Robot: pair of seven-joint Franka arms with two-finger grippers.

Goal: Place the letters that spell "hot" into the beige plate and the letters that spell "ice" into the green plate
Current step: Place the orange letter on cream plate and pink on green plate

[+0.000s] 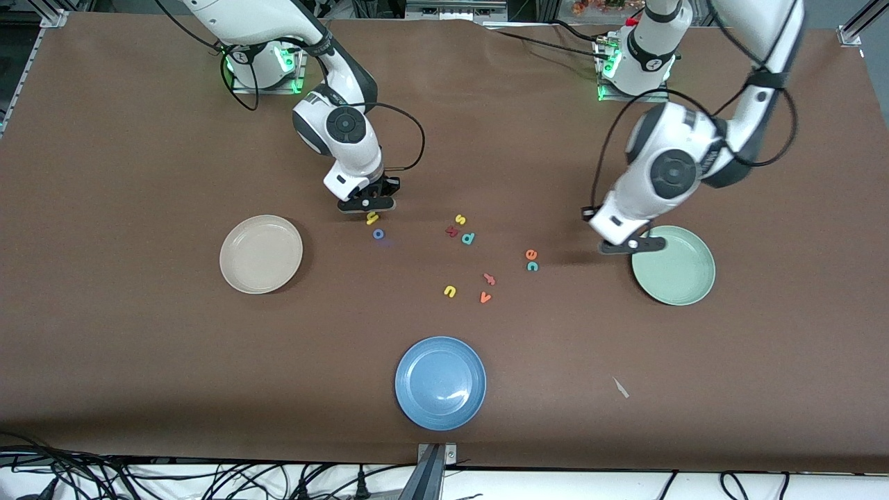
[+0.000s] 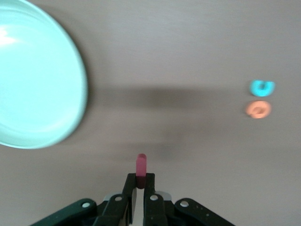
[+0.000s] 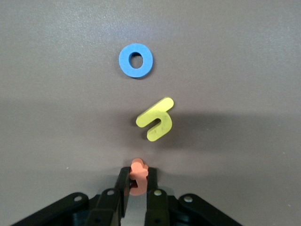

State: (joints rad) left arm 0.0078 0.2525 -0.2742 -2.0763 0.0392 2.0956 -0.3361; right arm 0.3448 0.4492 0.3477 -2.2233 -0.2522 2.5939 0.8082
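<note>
Both plates empty. Right gripper (image 3: pixel 137 187) pinches small orange t (image 3: pixel 138 172), yellow h (image 3: pixel 155 119) just ahead. Left gripper (image 2: pixel 140 189) clamps dark red bar i (image 2: pixel 141 165) beside pale green plate (image 2: pixel 70 70). Round beige plate (image 1: pixel 236 274), four letters untouched.

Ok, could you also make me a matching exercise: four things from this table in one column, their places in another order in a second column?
Things:
1. dark red bar letter
2. blue o
3. teal c
4. blue plate

Places:
A. on the table beside the yellow h, close to the right claw, which is shut on an orange letter
B. the plate nearest to the front camera
C. held in the left claw, over the table beside the green plate
D. right beside the orange e

Pairs: 1-C, 2-A, 3-D, 4-B
</note>
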